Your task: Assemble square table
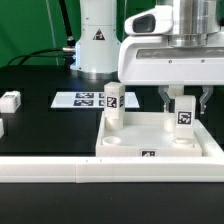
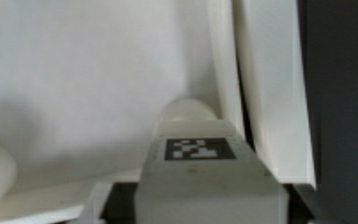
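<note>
The white square tabletop [image 1: 130, 143] lies on the black table, raised rim up, at the exterior view's lower right. One white tagged leg [image 1: 113, 101] stands upright in its far corner on the exterior view's left. My gripper [image 1: 184, 108] is shut on a second tagged leg [image 1: 183, 113] and holds it upright over the near corner on the exterior view's right. In the wrist view this leg [image 2: 197, 150] sits between my fingers, beside the tabletop's rim [image 2: 265, 90]. Its lower end is hidden, so I cannot tell whether it touches the top.
Two loose white leg blocks lie at the exterior view's left, one [image 1: 10, 100] farther back and one [image 1: 1, 127] at the edge. The marker board [image 1: 82, 99] lies behind the tabletop. A long white border rail [image 1: 60, 170] runs along the front. The robot base [image 1: 95, 40] stands at the back.
</note>
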Controlling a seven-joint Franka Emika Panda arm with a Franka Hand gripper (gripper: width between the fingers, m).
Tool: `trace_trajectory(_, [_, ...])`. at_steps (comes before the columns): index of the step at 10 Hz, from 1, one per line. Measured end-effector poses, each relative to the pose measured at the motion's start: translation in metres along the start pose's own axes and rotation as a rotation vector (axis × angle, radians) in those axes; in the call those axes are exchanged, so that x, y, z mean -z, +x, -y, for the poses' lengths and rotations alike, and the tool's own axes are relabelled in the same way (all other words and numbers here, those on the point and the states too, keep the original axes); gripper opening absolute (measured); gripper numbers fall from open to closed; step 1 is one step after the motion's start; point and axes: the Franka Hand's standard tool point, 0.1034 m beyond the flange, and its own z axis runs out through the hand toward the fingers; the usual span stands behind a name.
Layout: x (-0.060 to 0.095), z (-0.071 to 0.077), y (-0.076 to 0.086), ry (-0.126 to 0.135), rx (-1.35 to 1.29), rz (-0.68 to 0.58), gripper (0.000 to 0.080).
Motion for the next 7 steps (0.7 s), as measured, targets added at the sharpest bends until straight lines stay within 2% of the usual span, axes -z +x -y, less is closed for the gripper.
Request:
trace_trajectory(5, [-0.0008, 0.0082, -0.0048, 0.000, -0.454, 0.002, 0.0290])
trace_trajectory(7, [-0.0008, 0.0084, -0.0041, 0.000, -0.539, 0.002, 0.0290])
